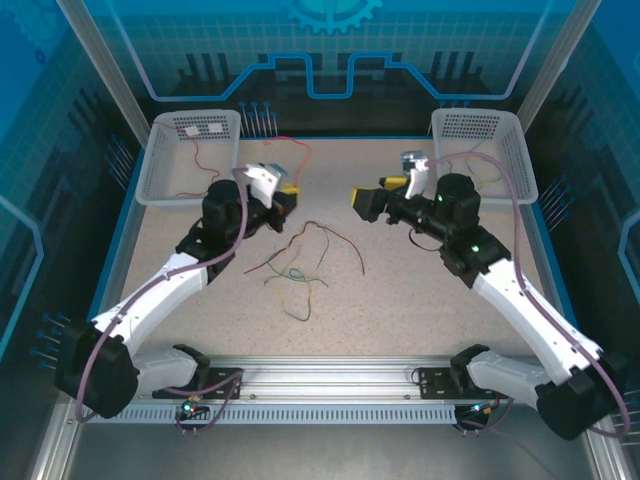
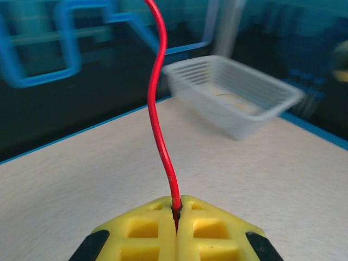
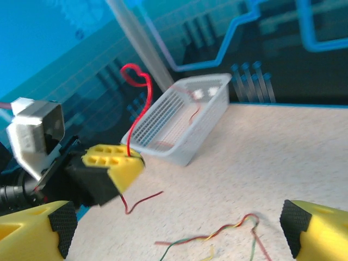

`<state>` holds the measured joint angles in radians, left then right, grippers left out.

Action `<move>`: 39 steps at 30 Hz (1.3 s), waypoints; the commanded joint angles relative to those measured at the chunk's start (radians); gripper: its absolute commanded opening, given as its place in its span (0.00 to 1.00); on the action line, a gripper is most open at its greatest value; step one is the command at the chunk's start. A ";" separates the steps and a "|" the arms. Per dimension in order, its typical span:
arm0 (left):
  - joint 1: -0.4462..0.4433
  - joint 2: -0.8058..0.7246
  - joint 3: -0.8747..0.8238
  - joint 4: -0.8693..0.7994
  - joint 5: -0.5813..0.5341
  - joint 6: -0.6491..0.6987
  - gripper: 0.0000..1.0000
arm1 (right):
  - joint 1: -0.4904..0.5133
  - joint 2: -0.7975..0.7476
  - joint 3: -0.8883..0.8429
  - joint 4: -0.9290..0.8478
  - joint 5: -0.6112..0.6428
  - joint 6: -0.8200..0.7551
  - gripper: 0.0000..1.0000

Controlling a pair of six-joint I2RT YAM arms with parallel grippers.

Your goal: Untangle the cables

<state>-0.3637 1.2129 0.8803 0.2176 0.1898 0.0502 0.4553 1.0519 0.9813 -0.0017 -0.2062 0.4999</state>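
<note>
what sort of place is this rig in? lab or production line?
Probably a lab test cell, not a line: two arms bolted to an aluminium rail, blue printed panels enclosing it, plastic baskets on the table.

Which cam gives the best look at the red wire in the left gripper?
Left wrist: the red wire rises sharp and close out of the shut left gripper. Right wrist gives a side look at its curled top and the tail hanging below; in top external it is a faint thin line.
</note>
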 commanded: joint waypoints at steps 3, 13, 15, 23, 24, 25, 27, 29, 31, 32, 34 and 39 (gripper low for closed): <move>0.182 0.090 0.173 -0.211 -0.224 -0.051 0.00 | -0.020 -0.113 -0.096 -0.026 0.188 -0.012 1.00; 0.401 0.529 0.699 -0.655 -0.296 -0.170 0.00 | -0.067 -0.202 -0.164 -0.080 0.222 -0.005 0.99; 0.409 0.634 0.820 -0.741 -0.329 -0.164 0.00 | -0.071 -0.221 -0.171 -0.075 0.230 -0.013 0.99; 0.458 1.006 1.296 -0.989 -0.354 -0.185 0.00 | -0.081 -0.224 -0.182 -0.063 0.202 -0.039 0.99; 0.463 1.041 1.346 -1.012 -0.355 -0.185 0.00 | -0.081 -0.222 -0.185 -0.062 0.204 -0.039 0.99; 0.469 1.072 1.385 -1.025 -0.357 -0.188 0.00 | -0.081 -0.221 -0.188 -0.059 0.205 -0.040 0.99; 0.482 1.121 1.441 -1.040 -0.348 -0.203 0.00 | -0.083 -0.222 -0.190 -0.060 0.204 -0.042 0.99; 0.496 1.166 1.498 -1.066 -0.336 -0.211 0.00 | -0.083 -0.223 -0.186 -0.066 0.204 -0.047 0.99; 0.503 1.198 1.533 -1.075 -0.353 -0.206 0.00 | -0.083 -0.224 -0.182 -0.070 0.206 -0.059 0.99; 0.504 1.205 1.532 -1.063 -0.363 -0.202 0.00 | -0.083 -0.225 -0.180 -0.072 0.208 -0.063 0.99; 0.503 1.220 1.533 -1.040 -0.382 -0.197 0.00 | -0.083 -0.225 -0.176 -0.073 0.215 -0.067 0.99; 0.503 1.230 1.523 -0.985 -0.375 -0.185 0.30 | -0.083 -0.223 -0.174 -0.075 0.204 -0.062 0.99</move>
<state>0.1429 2.4329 2.3745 -0.7845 -0.1719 -0.1329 0.3851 0.8314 0.7994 -0.0757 -0.0032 0.4507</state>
